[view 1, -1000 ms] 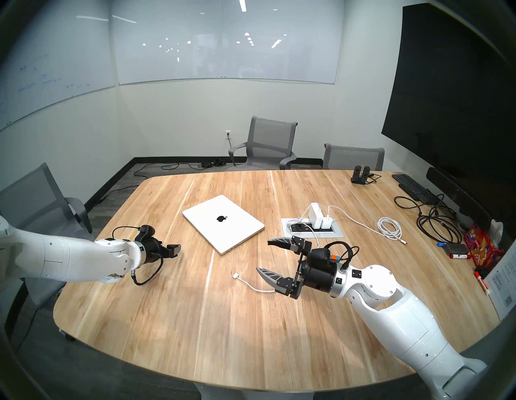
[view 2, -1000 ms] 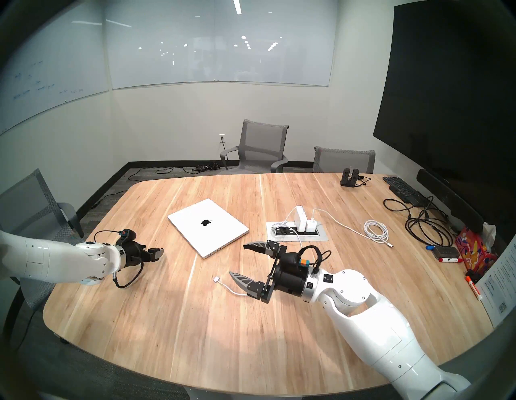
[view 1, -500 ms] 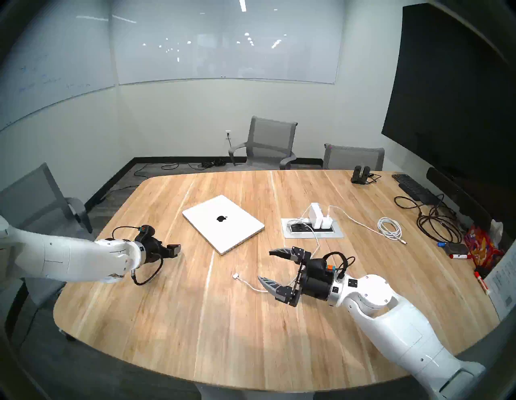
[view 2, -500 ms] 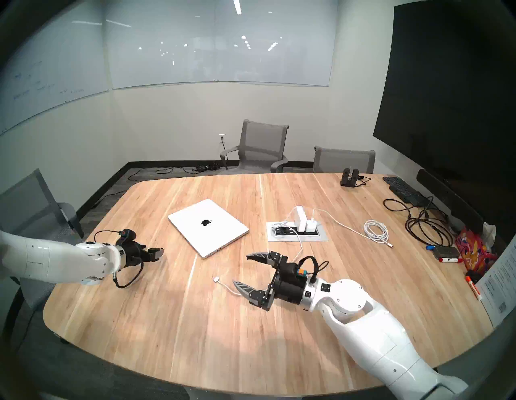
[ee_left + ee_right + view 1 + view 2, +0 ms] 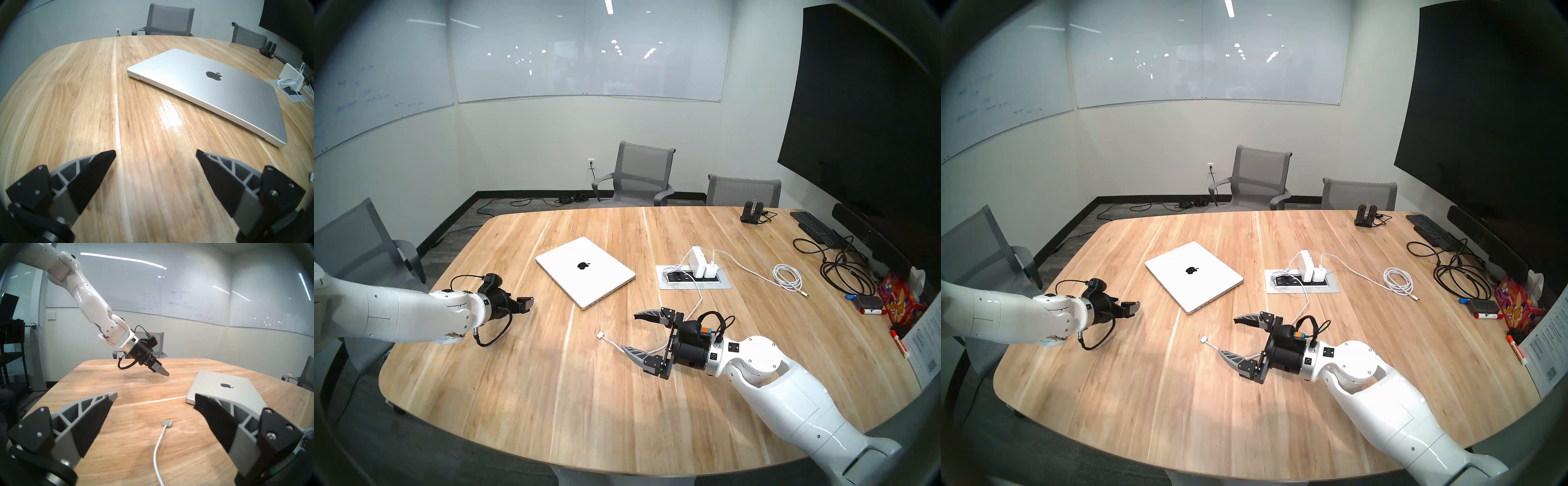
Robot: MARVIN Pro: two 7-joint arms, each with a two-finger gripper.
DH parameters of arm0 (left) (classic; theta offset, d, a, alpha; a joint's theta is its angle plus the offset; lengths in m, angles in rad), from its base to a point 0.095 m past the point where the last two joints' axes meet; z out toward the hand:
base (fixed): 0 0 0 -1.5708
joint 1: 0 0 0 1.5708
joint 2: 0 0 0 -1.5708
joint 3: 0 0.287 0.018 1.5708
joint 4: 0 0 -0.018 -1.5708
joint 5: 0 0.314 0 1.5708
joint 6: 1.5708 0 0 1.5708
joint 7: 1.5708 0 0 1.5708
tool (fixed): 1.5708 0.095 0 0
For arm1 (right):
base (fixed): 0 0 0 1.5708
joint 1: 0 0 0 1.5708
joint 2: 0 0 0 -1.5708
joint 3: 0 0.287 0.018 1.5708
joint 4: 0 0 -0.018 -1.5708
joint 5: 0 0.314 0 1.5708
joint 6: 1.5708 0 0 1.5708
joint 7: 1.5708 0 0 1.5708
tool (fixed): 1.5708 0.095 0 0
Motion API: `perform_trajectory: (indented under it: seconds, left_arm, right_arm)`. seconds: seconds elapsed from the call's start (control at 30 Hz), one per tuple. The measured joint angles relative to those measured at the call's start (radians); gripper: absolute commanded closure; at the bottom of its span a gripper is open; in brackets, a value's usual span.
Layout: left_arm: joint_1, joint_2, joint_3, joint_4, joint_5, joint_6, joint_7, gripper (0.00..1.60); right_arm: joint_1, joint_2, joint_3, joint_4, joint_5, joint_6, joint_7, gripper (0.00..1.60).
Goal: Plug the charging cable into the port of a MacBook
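The closed silver MacBook (image 5: 585, 271) (image 5: 212, 90) lies mid-table, its lid with the apple logo facing up. The white charging cable (image 5: 697, 298) runs from the power brick (image 5: 696, 259) across the wood, and its flat connector tip (image 5: 601, 335) (image 5: 167, 423) lies loose near the laptop's front corner. My right gripper (image 5: 629, 333) (image 5: 155, 394) hovers open just behind the tip. The cord (image 5: 157, 446) lies on the table below, between its fingers, untouched. My left gripper (image 5: 526, 303) (image 5: 155, 151) hangs open and empty over bare wood left of the MacBook.
A recessed outlet panel (image 5: 721, 284) holds the chargers. At the right lie a coiled white cord (image 5: 787, 276), tangled black cords (image 5: 843, 271), a black keyboard (image 5: 812, 225), markers (image 5: 870, 310) and a colourful box (image 5: 899, 302). Grey chairs (image 5: 641, 176) stand around the table.
My right gripper has dropped lower, still open; more cord shows behind it. The left arm has not moved.
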Motion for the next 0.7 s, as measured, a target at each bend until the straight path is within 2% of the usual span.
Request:
perform_trajectory:
  seconds: [0.7]
  left_arm:
    - [0.000,0.000,0.000,0.000,0.000,0.000,0.000,0.00]
  right_arm:
    - [0.039,-0.007,-0.026,0.025,-0.012,0.051,0.042,0.00]
